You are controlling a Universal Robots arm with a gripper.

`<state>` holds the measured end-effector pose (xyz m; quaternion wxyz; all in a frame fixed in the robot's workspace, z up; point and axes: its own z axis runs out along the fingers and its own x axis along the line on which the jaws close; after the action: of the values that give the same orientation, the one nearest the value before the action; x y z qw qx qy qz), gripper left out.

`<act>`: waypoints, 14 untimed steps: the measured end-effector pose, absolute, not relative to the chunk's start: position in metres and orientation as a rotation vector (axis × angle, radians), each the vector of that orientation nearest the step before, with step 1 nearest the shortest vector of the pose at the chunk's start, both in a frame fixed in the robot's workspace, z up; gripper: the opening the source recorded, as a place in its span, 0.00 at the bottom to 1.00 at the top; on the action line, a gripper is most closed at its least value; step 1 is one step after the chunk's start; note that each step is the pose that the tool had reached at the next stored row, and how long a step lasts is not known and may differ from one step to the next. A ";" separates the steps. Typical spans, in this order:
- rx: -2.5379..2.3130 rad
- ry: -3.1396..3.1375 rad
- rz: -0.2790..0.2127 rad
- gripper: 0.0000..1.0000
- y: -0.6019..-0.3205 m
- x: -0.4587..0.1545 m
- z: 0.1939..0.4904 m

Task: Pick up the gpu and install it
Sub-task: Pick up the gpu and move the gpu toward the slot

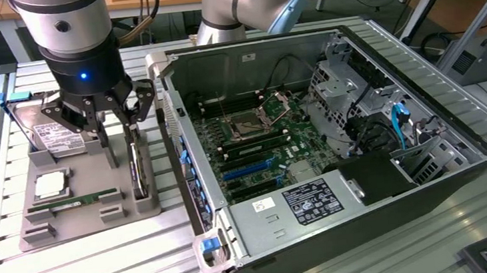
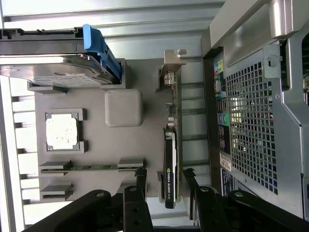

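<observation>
The gripper [image 1: 117, 138] hangs over the tray [image 1: 73, 226], jaws part open and holding nothing. The gpu [image 1: 138, 167] stands on edge in the tray's slot on the side beside the case [image 1: 462, 176]. Its long axis runs along that tray edge, and its bracket [image 2: 173, 60] points to the tray's hard drive [image 1: 51, 135] end. In the wrist view the card's dark end lies in line with the gap, one jaw on each face, so the closing line crosses its thin width.
</observation>
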<state>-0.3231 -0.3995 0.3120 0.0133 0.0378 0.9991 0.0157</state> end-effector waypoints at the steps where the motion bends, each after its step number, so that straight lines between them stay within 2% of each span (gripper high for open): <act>1: 0.118 3.112 0.049 0.42 -0.399 -0.323 0.312; 14: 0.118 3.112 0.045 0.42 -0.399 -0.323 0.308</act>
<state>-0.3232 -0.3995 0.3078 0.0133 0.0378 0.9991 0.0145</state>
